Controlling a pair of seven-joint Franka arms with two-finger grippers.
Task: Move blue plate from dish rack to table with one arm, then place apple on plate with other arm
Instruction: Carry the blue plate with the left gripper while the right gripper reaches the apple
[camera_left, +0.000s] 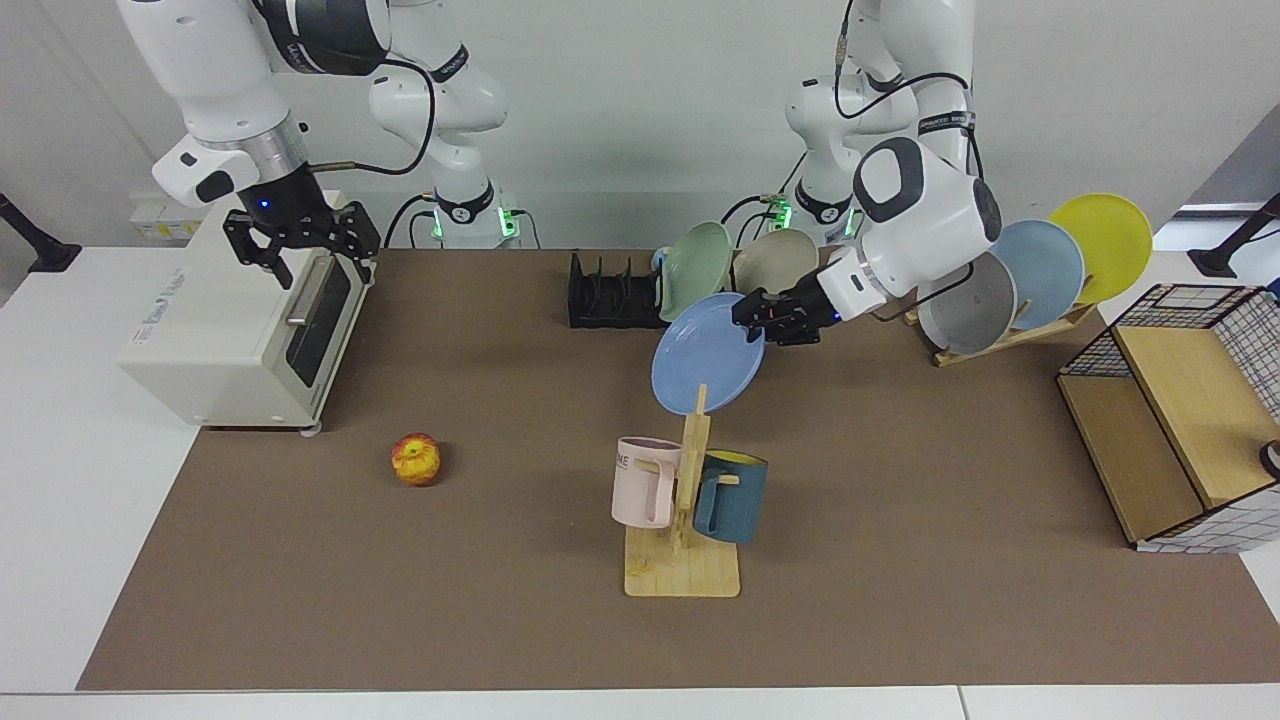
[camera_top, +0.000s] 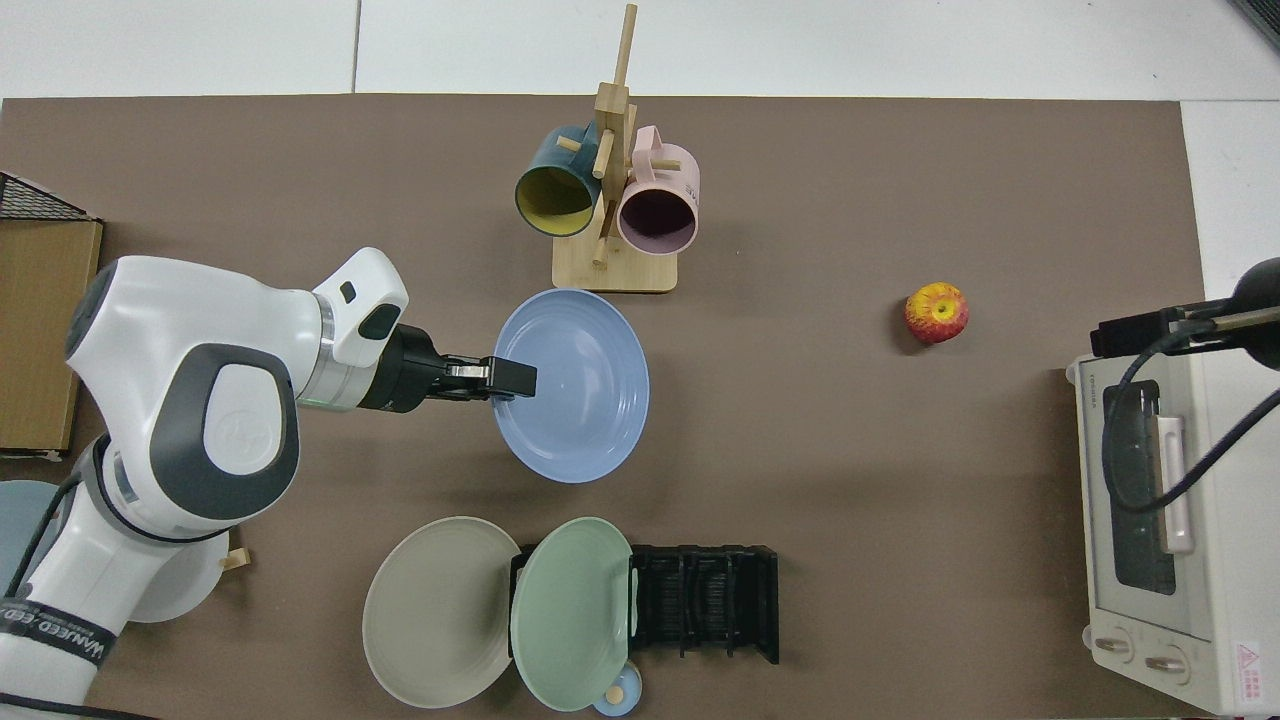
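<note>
surroundings: wooden mug stand (camera_left: 683, 520) with pink mug (camera_left: 645, 481) and dark blue mug (camera_left: 731, 496) stands just beside the blue plate (camera_top: 575, 385) in the top view; in the facing view the stand's top post overlaps the plate's lower rim
rack: dish rack (camera_top: 705, 600) behind, holding a green plate (camera_top: 572, 612) and a beige plate (camera_top: 438, 610), both leaning; its other slots are bare
far side: wooden slanted rack with grey plate (camera_left: 962, 305), pale blue plate (camera_left: 1042, 262), yellow plate (camera_left: 1103, 240); wire-and-wood box (camera_left: 1175, 410) beyond; toaster oven (camera_left: 245, 325) at the other end
plate pose: held off the table (camera_left: 900, 560), tilted, concave face turned up and toward the facing camera, gripped edge highest
plate look: round, matte periwinkle, shallow raised rim
plate position: in the air between dish rack and mug stand, clear of the rack
left gripper (camera_top: 512, 376): fingers clamped on the plate's rim, at the side toward the arm
right gripper (camera_left: 300, 235): waits above the toaster oven, fingers spread apart, holding nothing
apple (camera_left: 416, 459): on the table, well apart from the plate, between toaster oven and mug stand
</note>
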